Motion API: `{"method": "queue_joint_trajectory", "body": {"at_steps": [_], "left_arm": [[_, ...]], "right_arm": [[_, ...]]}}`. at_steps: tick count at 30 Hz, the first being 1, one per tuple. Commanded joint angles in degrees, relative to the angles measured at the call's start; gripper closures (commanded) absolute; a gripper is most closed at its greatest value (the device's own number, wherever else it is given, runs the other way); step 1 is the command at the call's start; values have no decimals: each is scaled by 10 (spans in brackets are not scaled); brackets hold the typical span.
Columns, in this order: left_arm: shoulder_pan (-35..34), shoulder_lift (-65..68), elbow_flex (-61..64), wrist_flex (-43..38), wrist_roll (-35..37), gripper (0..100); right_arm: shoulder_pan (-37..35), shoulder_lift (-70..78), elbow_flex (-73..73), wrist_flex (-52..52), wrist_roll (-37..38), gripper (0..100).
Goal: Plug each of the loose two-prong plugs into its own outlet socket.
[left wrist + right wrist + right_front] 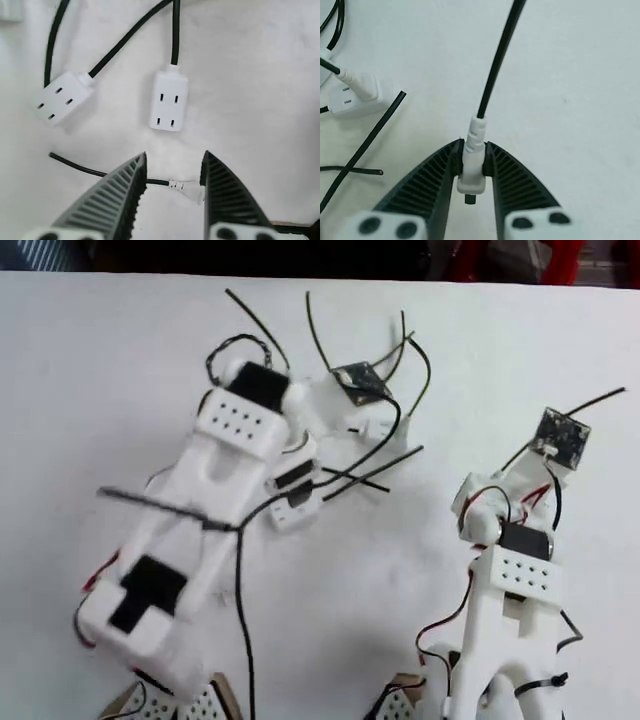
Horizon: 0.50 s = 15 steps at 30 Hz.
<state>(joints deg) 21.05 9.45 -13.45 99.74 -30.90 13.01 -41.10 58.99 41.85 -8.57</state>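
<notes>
- The first outlet socket (pixel 62 97) is lying on the table (pixel 260 75) beside the second outlet socket (pixel 169 101), apart.
- A loose plug (pixel 187 187) is lying between the left gripper (pixel 174 157)'s spread fingers.
- A second plug (pixel 471 170) is sitting clamped in the right gripper (pixel 472 145).

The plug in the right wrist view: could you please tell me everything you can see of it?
The plug is white, plastic-looking, with a blocky body narrowing to a ribbed collar where its black cable leaves. It is clamped between the dark ribbed fingers of the right hand, over the white table. A small dark stub shows at its free end.
</notes>
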Motion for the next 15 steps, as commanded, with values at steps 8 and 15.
{"method": "queue_joint_trajectory", "body": {"at_steps": [8, 15], "left_arm": [[-18, -354, 273, -164, 64, 823], [-99, -493, 478, -318, 67, 820]], "right_arm": [[-127, -73, -6, 0, 77, 981], [-295, -223, -7, 58, 128, 981]]}}
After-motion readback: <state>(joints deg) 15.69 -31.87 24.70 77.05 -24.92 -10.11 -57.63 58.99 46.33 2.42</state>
